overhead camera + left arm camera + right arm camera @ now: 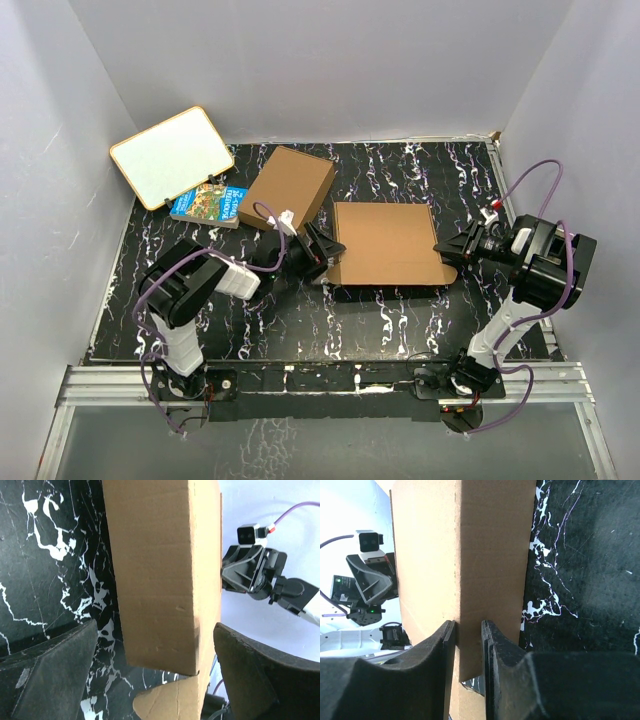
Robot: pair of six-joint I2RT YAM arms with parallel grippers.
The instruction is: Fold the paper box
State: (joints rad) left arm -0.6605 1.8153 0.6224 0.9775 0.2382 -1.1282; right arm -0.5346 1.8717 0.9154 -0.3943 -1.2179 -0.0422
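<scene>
Top external view: paper box (385, 245), a plain brown die-cut cardboard mailer with creases and a rounded tab at its near right corner, lying near the middle of the black white-veined surface (400, 320), squarely between the two arms. Right end effector (447, 247) pressed in on the box's right edge, its part-closed fingertips against the cardboard with no panel pinched between them, confirmed by the right wrist view. Left end effector (330, 252) spread fully, straddling the left edge without touching it, one finger on either side in the left wrist view. Probably a side wall rather than a loose flap against the right fingertips, though hard to tell from these angles.

Judged light, thin and fairly stiff across the panels, yet weak at the scored lines. Prone to sliding on the smooth surface, and to creasing or tearing if squeezed hard or bent off a score. Best taken at panel edges close to a crease, with the opposite side braced. Not to be confused with the second flat brown box (288, 187) lying further back on the left.
</scene>
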